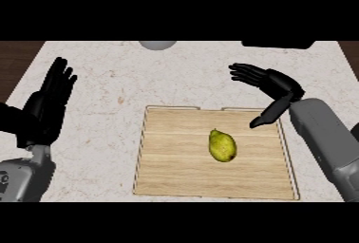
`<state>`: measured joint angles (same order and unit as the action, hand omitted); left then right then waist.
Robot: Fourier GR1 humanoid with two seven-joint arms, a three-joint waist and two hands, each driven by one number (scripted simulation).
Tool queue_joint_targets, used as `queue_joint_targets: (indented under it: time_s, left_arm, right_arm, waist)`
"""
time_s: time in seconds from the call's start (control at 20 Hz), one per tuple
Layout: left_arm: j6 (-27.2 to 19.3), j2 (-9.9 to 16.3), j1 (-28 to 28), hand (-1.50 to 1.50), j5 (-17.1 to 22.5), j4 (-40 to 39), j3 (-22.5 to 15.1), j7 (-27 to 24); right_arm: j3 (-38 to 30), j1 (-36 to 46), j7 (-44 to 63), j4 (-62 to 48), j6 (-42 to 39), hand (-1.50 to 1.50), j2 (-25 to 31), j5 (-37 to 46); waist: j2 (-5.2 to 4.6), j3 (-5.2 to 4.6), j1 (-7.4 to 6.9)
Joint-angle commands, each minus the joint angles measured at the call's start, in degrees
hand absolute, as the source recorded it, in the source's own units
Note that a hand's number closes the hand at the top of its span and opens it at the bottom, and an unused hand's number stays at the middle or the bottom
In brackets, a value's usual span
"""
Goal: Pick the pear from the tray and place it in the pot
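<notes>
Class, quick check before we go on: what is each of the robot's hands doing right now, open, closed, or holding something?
Left hand: open, fingers straight, resting at the left, holding nothing.
Right hand: open, fingers relaxed, above the tray's far right corner, holding nothing; the pear lies on the tray.

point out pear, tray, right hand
pear (222, 145): head view, middle of its yellow-green body.
tray (175, 175): head view, bare wooden floor left of the pear.
right hand (279, 84): head view, back of the black palm, above the tray's far right corner.
</notes>
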<state>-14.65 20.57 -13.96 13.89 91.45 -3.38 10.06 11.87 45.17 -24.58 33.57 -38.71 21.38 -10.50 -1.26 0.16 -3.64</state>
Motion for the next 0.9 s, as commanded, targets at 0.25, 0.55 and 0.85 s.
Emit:
queue_joint_targets:
  time_s: [0.25, 0.55, 0.85]
  left_arm:
    - [0.8, 0.6, 1.4, 0.0, 0.5, 1.7, 0.9, 0.7]
    - [-0.6, -1.0, 3.0, 0.0, -1.0, 1.3, 0.5, -0.2]
    - [-0.3, -0.8, 0.8, 0.0, -1.2, 0.2, 2.1, 1.2]
  right_arm:
    - [12.4, 10.3, 1.9, 2.6, -14.3, -1.5, 2.0, 10.6]
    - [20.5, 8.5, 1.6, 5.3, -14.3, -1.5, -2.8, 16.2]
    - [21.3, 5.8, 1.2, 8.8, -15.2, -1.5, -2.5, 16.2]
  waist:
    - [0.67, -0.12, -0.1]
    - [0.76, -0.12, 1.33]
    - [1.14, -0.14, 3.23]
